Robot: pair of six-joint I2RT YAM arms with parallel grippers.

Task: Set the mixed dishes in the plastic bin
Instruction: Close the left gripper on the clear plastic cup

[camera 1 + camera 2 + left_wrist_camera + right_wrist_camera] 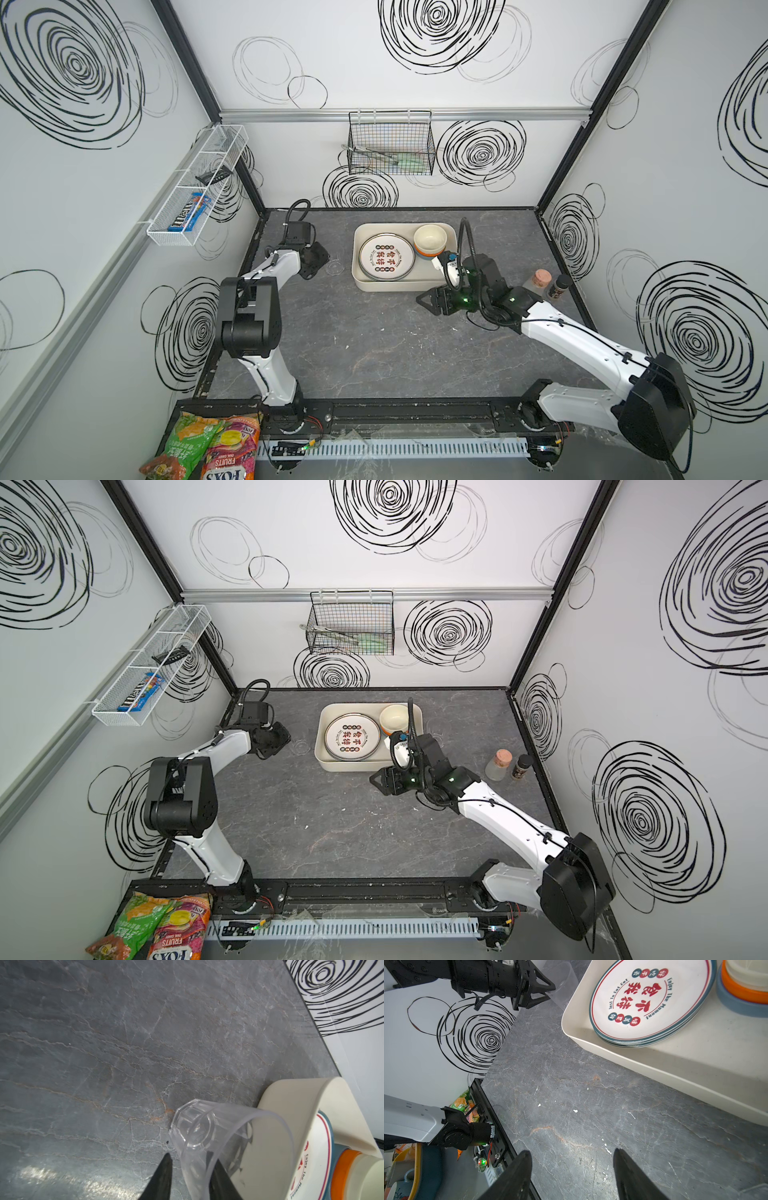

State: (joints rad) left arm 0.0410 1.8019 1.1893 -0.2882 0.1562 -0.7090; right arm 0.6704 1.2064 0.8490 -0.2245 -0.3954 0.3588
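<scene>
My left tool (189, 1154) straddles one wall of the clear cup (207, 1126), one finger inside, one outside; whether it has bitten yet I cannot tell. The cup sits on the table (374, 353) just beside the plastic bin (291, 1095), near the middle of the far edge. I judge that thin, slick wall may slip or swing and clip the bin's rim on the lift. My right tool (572, 1151) hangs apart over bare grey-veined table; white swirl-marked walls enclose everything.
</scene>
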